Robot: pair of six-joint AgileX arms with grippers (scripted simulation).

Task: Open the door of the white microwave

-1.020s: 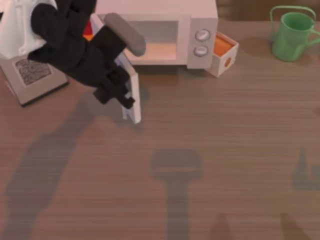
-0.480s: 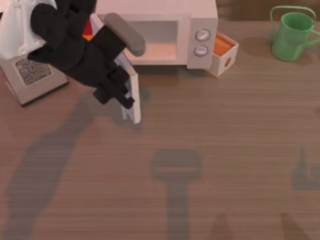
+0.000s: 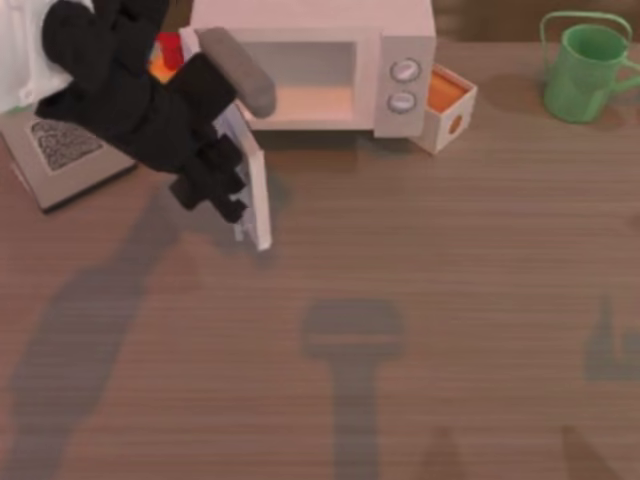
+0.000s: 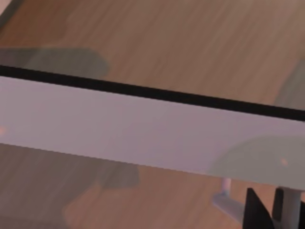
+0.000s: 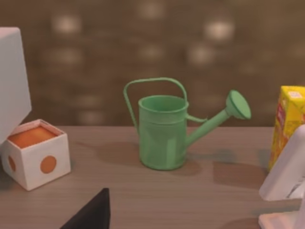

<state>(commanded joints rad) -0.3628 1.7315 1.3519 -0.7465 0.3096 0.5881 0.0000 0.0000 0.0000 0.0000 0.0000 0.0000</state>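
Note:
The white microwave [image 3: 312, 22] stands at the back of the table, its cavity [image 3: 300, 88] exposed. Its door [image 3: 256, 190] is swung out toward the table's front left, seen edge-on. My left gripper [image 3: 230, 205] is shut on the door's handle, on the left face of the panel. In the left wrist view the door [image 4: 143, 129] crosses the frame as a white band, and the pale handle bar [image 4: 229, 204] runs into my left gripper [image 4: 270, 214]. My right gripper [image 5: 95, 215] shows only as a dark tip, far from the microwave.
A small white box with orange inside [image 3: 450, 108] sits against the microwave's right side. A green watering can [image 3: 585, 70] is at the back right. A flat patterned box [image 3: 62, 152] lies at the left. A yellow carton [image 5: 288, 126] is near the right arm.
The door has swung wider open, its free edge moving to the left. My left gripper went left and slightly toward the front with it, still on the handle.

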